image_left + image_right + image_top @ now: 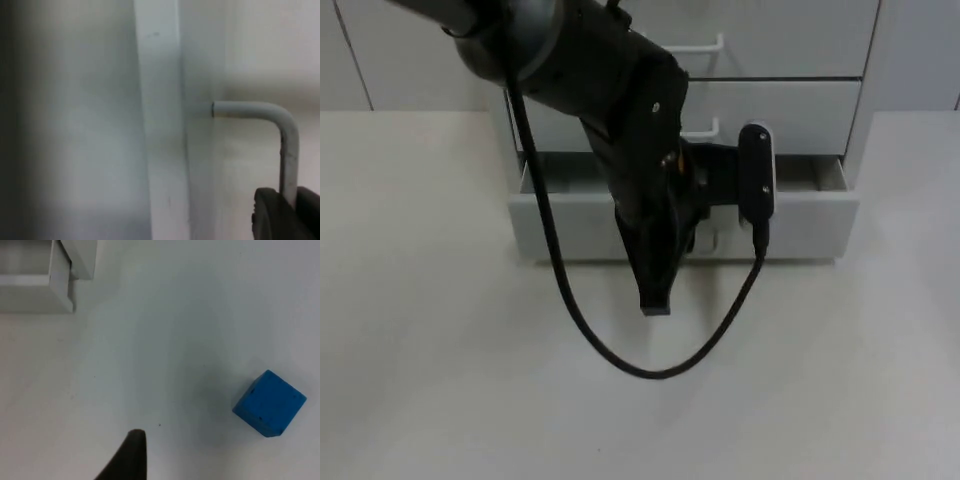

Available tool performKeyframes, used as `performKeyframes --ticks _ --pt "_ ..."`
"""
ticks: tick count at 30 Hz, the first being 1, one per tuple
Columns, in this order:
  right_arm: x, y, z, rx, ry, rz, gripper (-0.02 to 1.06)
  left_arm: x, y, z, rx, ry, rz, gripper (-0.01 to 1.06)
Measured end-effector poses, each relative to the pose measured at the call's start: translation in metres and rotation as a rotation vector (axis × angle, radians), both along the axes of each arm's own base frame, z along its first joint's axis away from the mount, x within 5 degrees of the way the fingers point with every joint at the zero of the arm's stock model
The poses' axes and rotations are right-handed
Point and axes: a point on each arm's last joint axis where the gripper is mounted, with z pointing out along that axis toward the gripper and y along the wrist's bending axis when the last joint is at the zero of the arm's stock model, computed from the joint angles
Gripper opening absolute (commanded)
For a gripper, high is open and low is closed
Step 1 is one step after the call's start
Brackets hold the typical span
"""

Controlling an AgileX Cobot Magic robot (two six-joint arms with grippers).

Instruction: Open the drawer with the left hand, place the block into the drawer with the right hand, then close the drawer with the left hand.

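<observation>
Overhead, the left arm (610, 110) slants down from the upper left across the drawer unit (770, 60), its left gripper (665, 275) at the front of the bottom drawer (800, 215), which stands pulled out partway. That pincer is nearly shut. Seen from the left wrist, a black fingertip (282, 215) touches the bent white handle (280, 125). Seen from the right wrist, the blue block (270, 402) lies on the white table (175, 340), well apart from the drawer's corner (55, 285); the right gripper is open.
</observation>
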Motion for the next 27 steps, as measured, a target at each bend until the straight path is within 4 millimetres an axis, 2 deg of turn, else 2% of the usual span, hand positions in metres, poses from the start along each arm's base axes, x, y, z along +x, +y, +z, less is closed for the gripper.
performKeyframes --ticks 6,8,13,18,27 --pt "0.000 0.000 0.000 0.000 0.000 0.000 1.05 -0.021 -0.004 -0.003 0.018 0.044 -0.026 0.00" --pt "0.000 0.000 0.000 0.000 0.000 0.000 1.05 -0.035 -0.006 -0.007 0.032 0.068 -0.040 0.00" --pt "0.000 0.000 0.000 0.001 0.000 -0.001 1.05 -0.047 -0.005 -0.007 0.018 0.064 -0.041 0.00" --pt "0.000 0.000 0.000 0.001 0.000 -0.001 1.05 -0.083 -0.003 -0.017 0.059 0.194 -0.009 0.00" --pt "0.000 0.000 0.000 -0.006 -0.003 -0.001 1.05 -0.084 -0.001 -0.017 0.049 0.185 -0.010 0.00"
